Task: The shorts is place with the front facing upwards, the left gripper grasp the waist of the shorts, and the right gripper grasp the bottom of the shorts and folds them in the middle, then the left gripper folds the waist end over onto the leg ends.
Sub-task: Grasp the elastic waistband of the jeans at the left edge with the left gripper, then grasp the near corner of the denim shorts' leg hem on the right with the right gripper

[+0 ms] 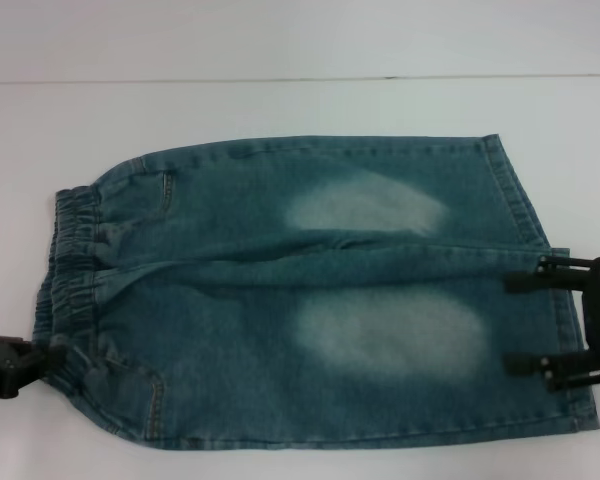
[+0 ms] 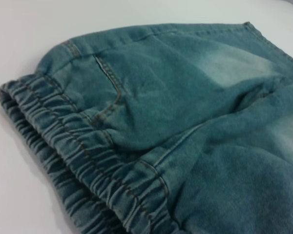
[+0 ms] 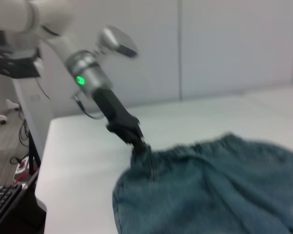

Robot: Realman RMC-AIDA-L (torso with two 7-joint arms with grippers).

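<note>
The shorts (image 1: 310, 290) lie flat on the white table (image 1: 280, 100), spread sideways before the robot. The waist (image 1: 70, 270), a puckered elastic band, is at the robot's left side, and the leg ends (image 1: 540, 260) are at its right side. Two pale faded patches show on the thighs, and a stitched pocket edge is near the waist.

The left gripper (image 1: 50, 358) is at the near corner of the waist and touches the cloth there; in the right wrist view its tip is pressed together on the edge of the band, pinching it. The right gripper (image 1: 525, 322) is over the near leg end, with its two black fingers (image 1: 525, 280) spread apart and lying above the denim, just beside the hem.
</note>
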